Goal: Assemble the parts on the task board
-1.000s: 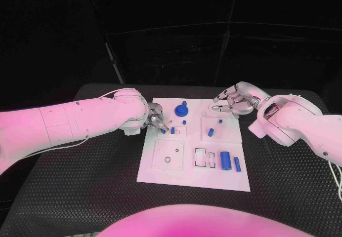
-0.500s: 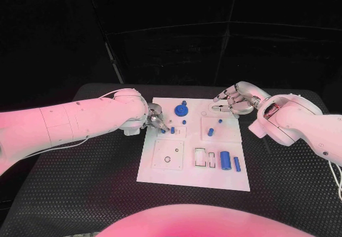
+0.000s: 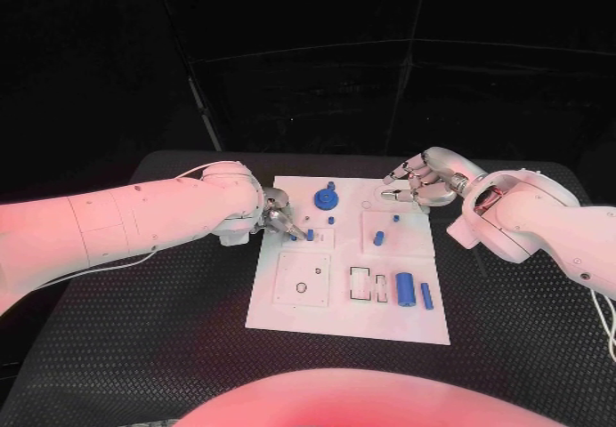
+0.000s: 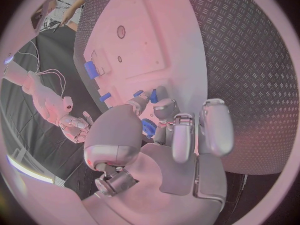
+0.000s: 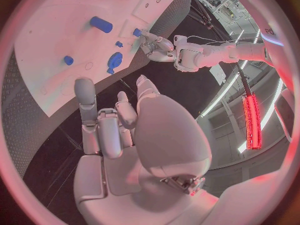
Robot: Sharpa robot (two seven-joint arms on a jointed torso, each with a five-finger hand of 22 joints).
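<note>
The white task board (image 3: 336, 307) lies in the middle of the table. My left hand (image 3: 278, 220) is at the board's upper left edge, and its fingertips pinch a small blue peg (image 3: 294, 237) right beside a standing blue peg (image 3: 310, 235). The left wrist view shows that peg (image 4: 154, 96) at the fingertips (image 4: 164, 104) of the left hand (image 4: 169, 140). My right hand (image 3: 417, 182) hovers over the board's upper right corner, fingers apart and holding nothing. A blue gear-like part (image 3: 326, 197) sits between the two hands.
Further blue parts are on the board: a peg (image 3: 380, 237), a thick cylinder (image 3: 407, 288) and a thin bar (image 3: 426, 296) at the right side. The right wrist view shows the board (image 5: 44, 50), the gear-like part (image 5: 114, 61) and my left hand (image 5: 159, 46) beyond it.
Almost nothing differs. The left hand's fingers have shifted very slightly at the peg, and the right hand has stayed where it was.
</note>
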